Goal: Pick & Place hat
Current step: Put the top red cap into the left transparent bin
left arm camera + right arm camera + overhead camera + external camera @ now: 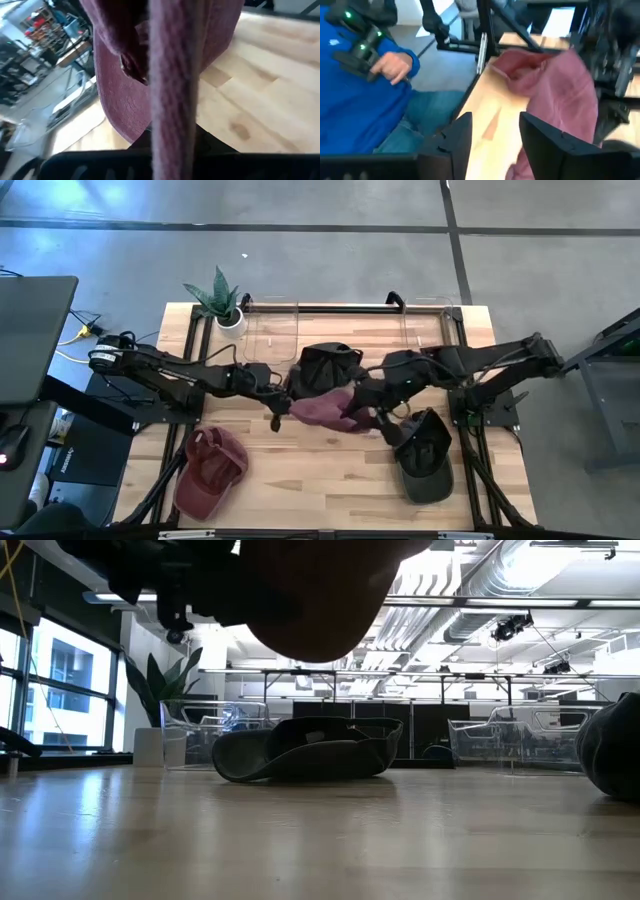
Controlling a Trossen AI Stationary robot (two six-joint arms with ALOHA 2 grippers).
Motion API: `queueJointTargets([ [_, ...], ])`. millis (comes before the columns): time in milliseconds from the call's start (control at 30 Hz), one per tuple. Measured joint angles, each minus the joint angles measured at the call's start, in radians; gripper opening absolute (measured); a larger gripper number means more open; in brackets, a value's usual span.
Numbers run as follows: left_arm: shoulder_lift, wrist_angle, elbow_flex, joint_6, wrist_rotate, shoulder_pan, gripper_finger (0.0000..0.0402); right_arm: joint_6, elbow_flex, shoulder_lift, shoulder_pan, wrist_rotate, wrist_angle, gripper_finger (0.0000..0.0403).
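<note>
Hats: four — two maroon, two black.
Held maroon hat (325, 410): mid-desk, pinched by left claw (280, 402).
Right claw (380, 423): fingers spread, beside it.
Other maroon hat (210, 470): near-left desk (320, 480).
Black hats (325, 367): one centre-rear, one right.
Plant (222, 298): one.

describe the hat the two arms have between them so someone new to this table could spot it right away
Start at the middle of the wooden table, where both arms meet. The maroon hat hangs there, crumpled, just in front of a black hat. Unlike the other maroon cap, lying at the front left, it is lifted.
</note>
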Motion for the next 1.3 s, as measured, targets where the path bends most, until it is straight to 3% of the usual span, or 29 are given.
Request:
queueJointTargets([
  [67, 0.000, 0.000, 0.000, 0.048, -0.050, 0.000, 0.0001, 0.020, 0.023, 0.000, 0.011, 0.121, -0.021, 0.0165],
  [167, 0.000, 0.000, 0.000, 0.126, -0.105, 0.000, 0.0001, 0.069, 0.032, 0.002, 0.027, 0.426, -0.046, 0.0156],
  [233, 0.000, 0.002, 0.000, 0.160, -0.142, 0.000, 0.0001, 0.076, 0.024, 0.011, 0.025, 0.535, -0.086, 0.0138],
  [333, 0.000, 0.008, 0.000, 0.187, -0.200, 0.000, 0.0001, 0.099, -0.008, 0.060, 0.014, 0.515, -0.100, 0.0103],
  [400, 0.000, 0.011, 0.000, 0.198, -0.231, 0.000, 0.0001, 0.097, -0.022, 0.119, 0.012, 0.397, -0.092, 0.0077],
  [533, 0.000, 0.010, 0.000, 0.221, -0.266, 0.000, 0.0001, -0.001, -0.022, 0.211, 0.013, 0.047, -0.087, 0.0030],
  [600, 0.000, 0.009, 0.000, 0.233, -0.266, -0.001, 0.0001, -0.024, -0.005, 0.227, 0.014, 0.014, -0.096, 0.0010],
  [833, 0.000, -0.010, 0.000, 0.289, -0.276, 0.000, 0.0001, 0.012, 0.058, 0.153, 0.026, 0.312, -0.128, 0.0019],
  [1067, 0.001, -0.005, 0.000, 0.385, -0.305, 0.000, 0.0001, 0.034, 0.034, 0.174, 0.025, 0.341, -0.203, 0.0022],
  [1300, 0.001, -0.043, -0.001, 0.394, -0.356, -0.015, 0.0001, 0.237, 0.017, 0.243, 0.003, 0.642, -0.495, 0.0002],
])
